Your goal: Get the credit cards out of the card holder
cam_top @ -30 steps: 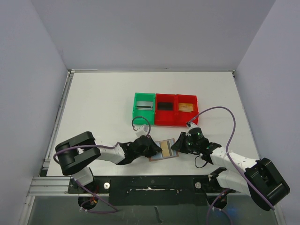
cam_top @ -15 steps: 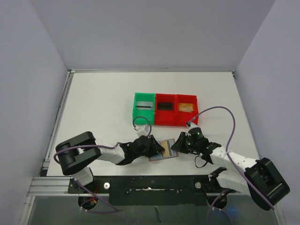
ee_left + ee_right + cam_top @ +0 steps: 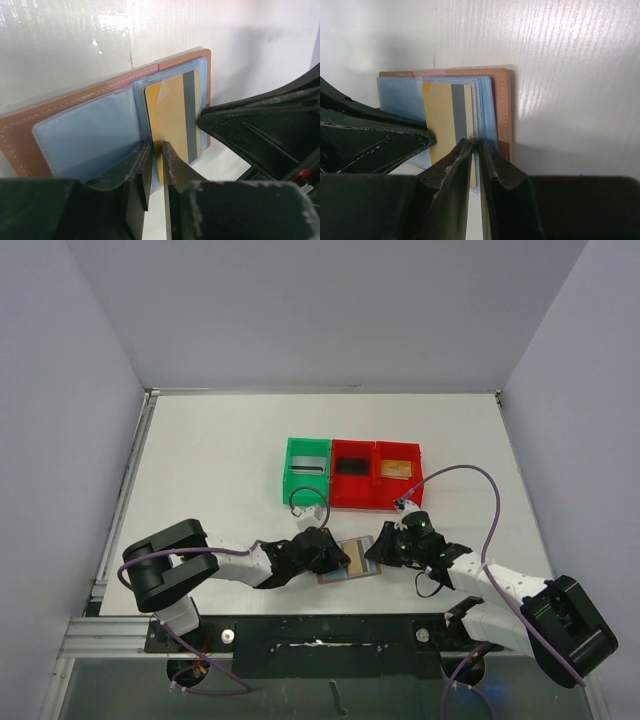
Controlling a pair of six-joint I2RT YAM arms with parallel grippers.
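Observation:
The tan leather card holder point(image 3: 340, 576) lies open near the table's front edge, blue sleeves up. A gold credit card point(image 3: 172, 115) with a grey stripe sits in its sleeve, also seen in the right wrist view point(image 3: 440, 110). My left gripper point(image 3: 333, 558) meets the holder from the left; its jaws point(image 3: 156, 150) are pinched on the gold card's near edge. My right gripper point(image 3: 376, 552) meets it from the right, shut point(image 3: 475, 145) on the blue sleeve edge of the card holder point(image 3: 502, 105).
Three bins stand in a row behind: a green bin point(image 3: 290, 483) with a silvery card, a red bin point(image 3: 351, 502) with a black card, a red bin point(image 3: 397, 498) with a gold card. The two grippers' fingers nearly touch over the holder.
My left arm has edged slightly right and its cable loop has risen. The card holder and my right gripper stay in place.

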